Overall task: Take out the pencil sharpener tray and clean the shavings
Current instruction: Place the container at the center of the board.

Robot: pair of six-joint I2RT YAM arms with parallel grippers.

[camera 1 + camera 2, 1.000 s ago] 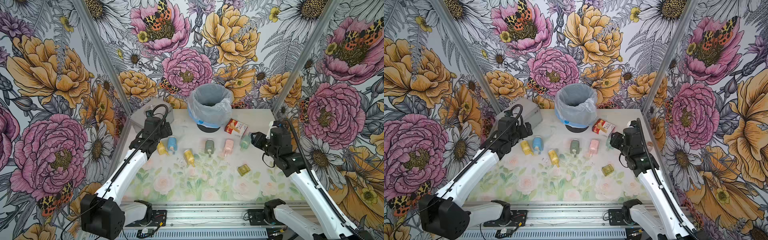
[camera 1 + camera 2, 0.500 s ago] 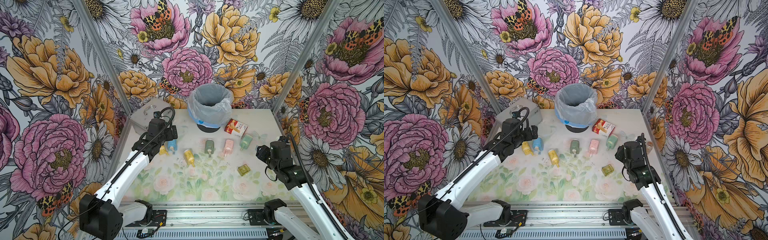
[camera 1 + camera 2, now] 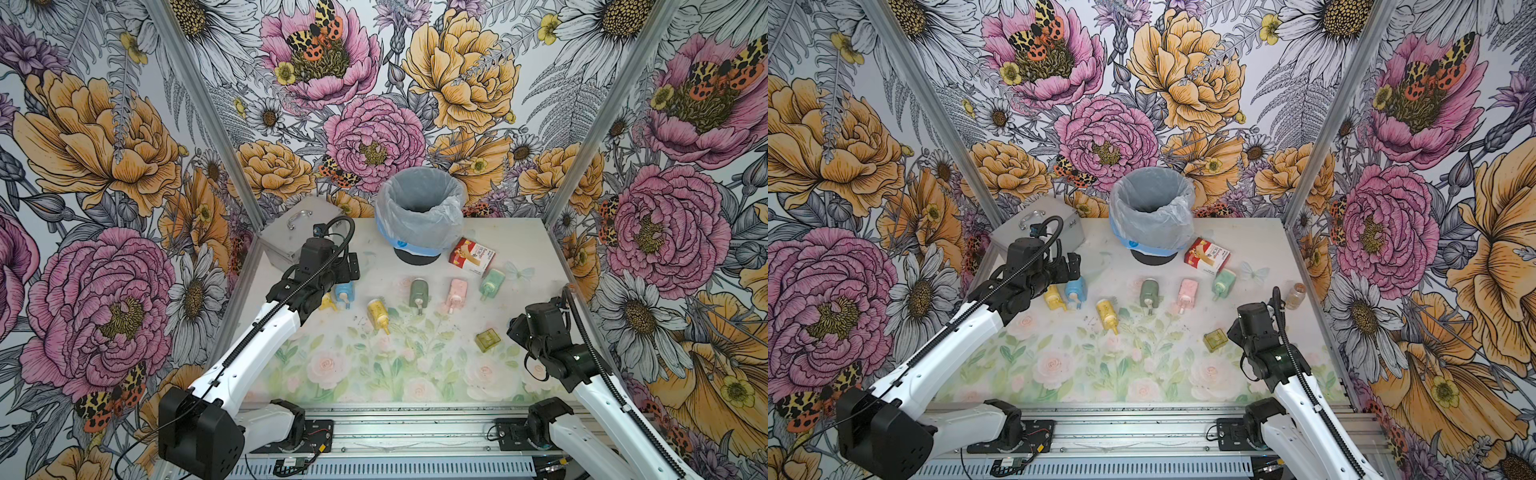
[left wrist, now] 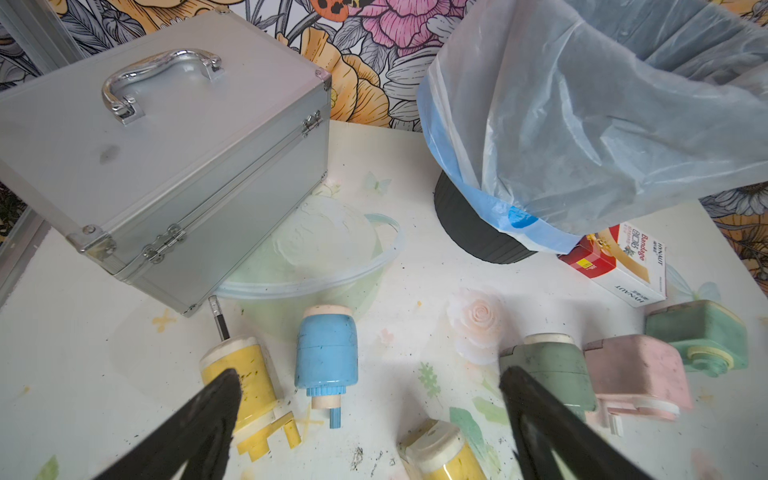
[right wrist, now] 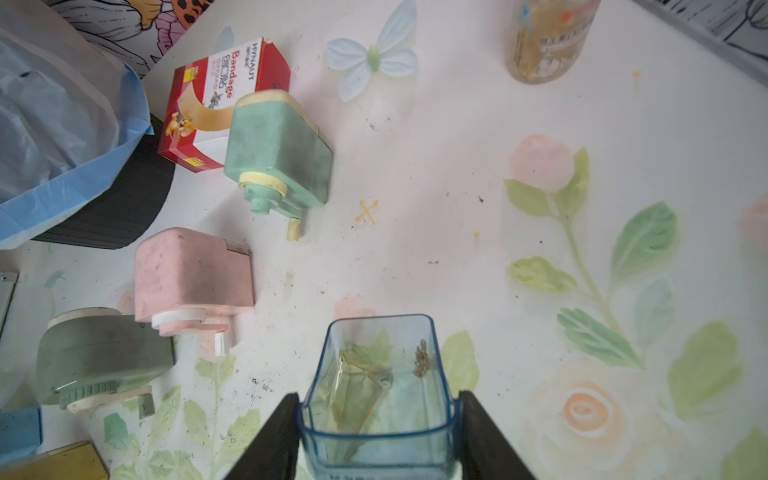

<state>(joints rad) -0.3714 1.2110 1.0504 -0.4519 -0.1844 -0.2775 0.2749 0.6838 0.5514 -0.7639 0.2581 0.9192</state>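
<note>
tray (image 5: 376, 365): probably light, stiff, slick clear plastic (few shavings (image 5: 422, 359) inside); best held by side walls
right end effector (image 5: 378, 399): clamped on tray
left end effector (image 4: 370, 374): wide open, empty

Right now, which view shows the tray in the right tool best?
The right wrist view: the clear blue tray sits large in the foreground, clamped in the right tool, a small clump of shavings inside. In both top views the right arm hides it. The left wrist view misses it.
</note>
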